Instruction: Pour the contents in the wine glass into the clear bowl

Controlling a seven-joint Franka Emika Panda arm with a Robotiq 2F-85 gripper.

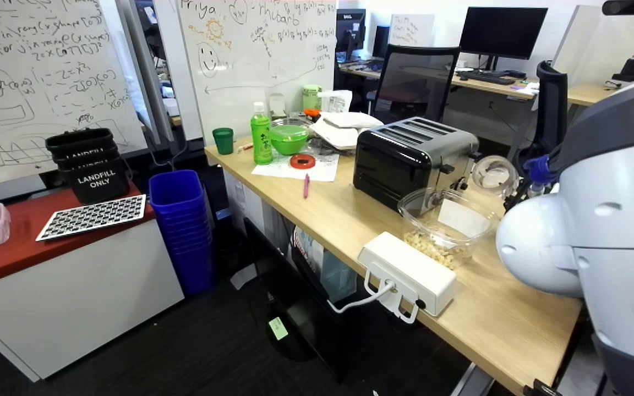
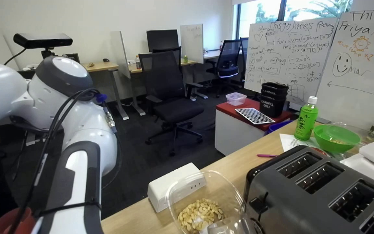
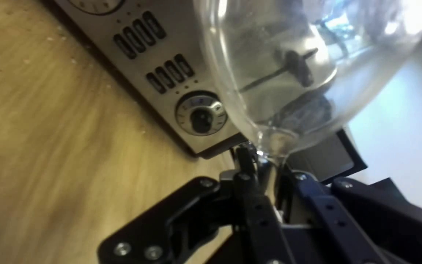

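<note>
My arm point(image 2: 86, 133) entered an exterior view from the left, bent at a raised joint and extended downward. My gripper point(image 3: 269, 172) pinched the stem of the wine glass point(image 3: 306, 69); the cup projected beyond the jaws. The glass was held tilted, near the dial face of the toaster point(image 1: 416, 159).

The clear bowl point(image 2: 229, 191) stood near the long edge of the table point(image 1: 515, 319), with the white box point(image 1: 410, 269) between bowl and edge. Pale pieces point(image 2: 200, 213) lay in it.

In an exterior view, a white link point(image 1: 537, 247) covered most of my gripper. In an exterior view, the lower border cut through my forearm point(image 2: 70, 188), bowl and glass. The wrist view was blurred and cropped the cup; its contents could not be determined.
</note>
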